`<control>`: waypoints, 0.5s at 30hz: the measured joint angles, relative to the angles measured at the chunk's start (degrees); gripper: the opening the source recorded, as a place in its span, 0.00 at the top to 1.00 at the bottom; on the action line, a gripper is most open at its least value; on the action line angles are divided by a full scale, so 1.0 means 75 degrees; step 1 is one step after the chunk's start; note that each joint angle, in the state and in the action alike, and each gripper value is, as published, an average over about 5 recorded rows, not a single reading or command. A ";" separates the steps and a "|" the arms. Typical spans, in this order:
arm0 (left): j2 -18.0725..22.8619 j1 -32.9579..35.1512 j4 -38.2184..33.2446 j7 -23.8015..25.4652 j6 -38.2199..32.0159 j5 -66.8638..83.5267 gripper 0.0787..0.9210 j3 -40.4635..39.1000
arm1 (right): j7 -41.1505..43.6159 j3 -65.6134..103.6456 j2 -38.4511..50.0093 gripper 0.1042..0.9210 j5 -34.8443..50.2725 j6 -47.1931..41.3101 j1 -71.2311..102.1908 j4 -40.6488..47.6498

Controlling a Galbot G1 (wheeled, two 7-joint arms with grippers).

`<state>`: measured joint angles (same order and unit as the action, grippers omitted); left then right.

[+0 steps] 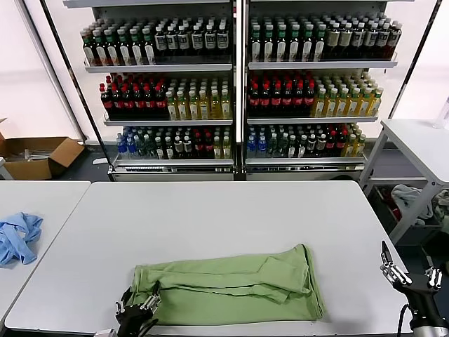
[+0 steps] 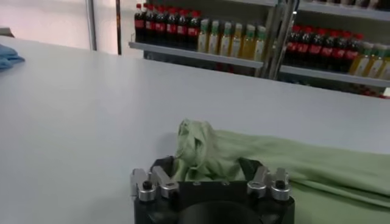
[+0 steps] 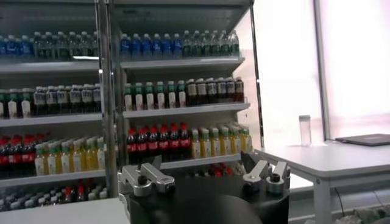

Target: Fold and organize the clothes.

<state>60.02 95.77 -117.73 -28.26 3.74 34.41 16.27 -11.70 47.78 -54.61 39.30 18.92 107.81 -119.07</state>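
Observation:
The clothes point(image 1: 231, 284), a light green shirt folded into a long band, lie along the near edge of the white table point(image 1: 210, 217). My left gripper point(image 1: 138, 303) sits at the shirt's left end. In the left wrist view a raised bunch of the green fabric point(image 2: 195, 149) stands between the fingers of the left gripper point(image 2: 206, 165), whose jaws are still wide apart around it. My right gripper point(image 1: 408, 270) hovers off the table's right near corner, away from the shirt. In its own view the right gripper point(image 3: 201, 164) is open and empty, facing the bottle shelves.
A light blue garment point(image 1: 17, 237) lies on the neighbouring table at the left. Shelves of bottles point(image 1: 238, 84) stand behind the table. A cardboard box point(image 1: 38, 156) sits on the floor at the far left, and another white table point(image 1: 421, 140) stands at the right.

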 measured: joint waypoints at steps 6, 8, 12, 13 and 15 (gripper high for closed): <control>0.0010 -0.0058 0.0076 0.0083 -0.0153 -0.0068 0.47 -0.0189 | -0.0007 -0.0027 -0.0043 0.12 -0.0002 0.0012 -0.0033 -0.0011; 0.0004 -0.0066 0.0102 0.0110 -0.0214 -0.0151 0.53 -0.0241 | -0.0009 -0.0050 -0.0052 0.12 -0.0007 0.0014 -0.0055 -0.0014; -0.0011 -0.0100 0.0140 0.0135 -0.0294 -0.0304 0.68 -0.0299 | -0.0018 -0.0097 -0.0064 0.12 -0.0022 0.0007 -0.0107 -0.0027; -0.0018 -0.0107 0.0144 0.0140 -0.0307 -0.0335 0.71 -0.0306 | -0.0022 -0.0112 -0.0066 0.12 -0.0026 0.0003 -0.0122 -0.0031; -0.0034 -0.0119 0.0141 0.0147 -0.0328 -0.0396 0.78 -0.0312 | -0.0028 -0.0146 -0.0067 0.12 -0.0038 -0.0005 -0.0152 -0.0036</control>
<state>59.77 94.88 -116.67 -27.15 1.28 31.44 13.94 -11.92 46.68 -55.12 39.01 18.89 106.67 -119.34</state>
